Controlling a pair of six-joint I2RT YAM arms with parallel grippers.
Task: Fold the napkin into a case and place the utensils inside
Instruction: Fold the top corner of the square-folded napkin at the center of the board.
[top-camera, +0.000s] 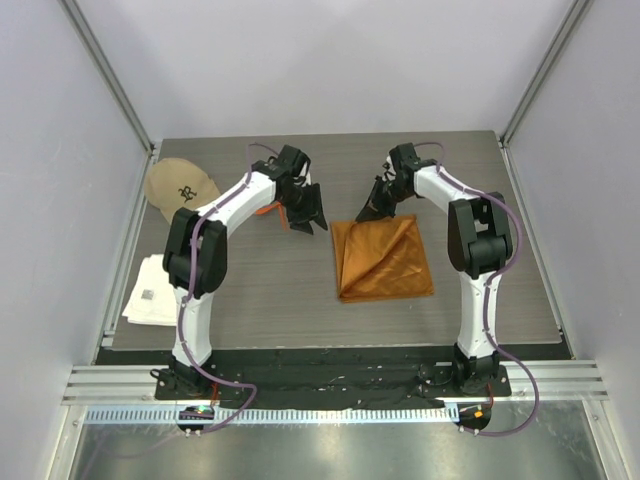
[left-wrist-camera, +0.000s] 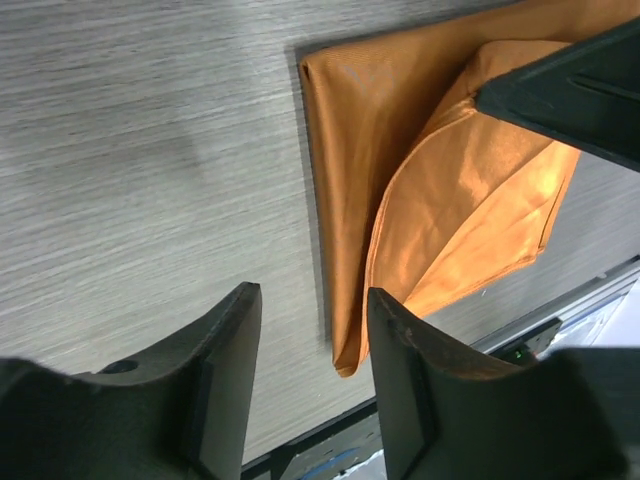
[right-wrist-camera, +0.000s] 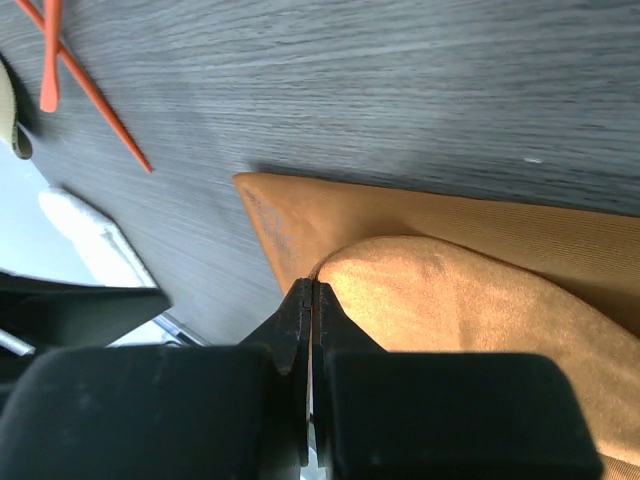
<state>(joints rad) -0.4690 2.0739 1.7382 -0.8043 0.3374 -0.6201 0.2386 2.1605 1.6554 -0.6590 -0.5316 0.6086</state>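
the napkin (top-camera: 385, 262) lies on the tabletop (top-camera: 270, 290) right of centre, partly folded, its top layer raised at the far left corner. the right hand (right-wrist-camera: 312, 290) is closed there, pinching the edge of that raised layer between its fingertips. the left hand (top-camera: 308, 218) hangs with its jaws apart and nothing between them, over bare tabletop just left of the napkin. the utensils (right-wrist-camera: 90, 94) lie crossed further left, apart from the cloth.
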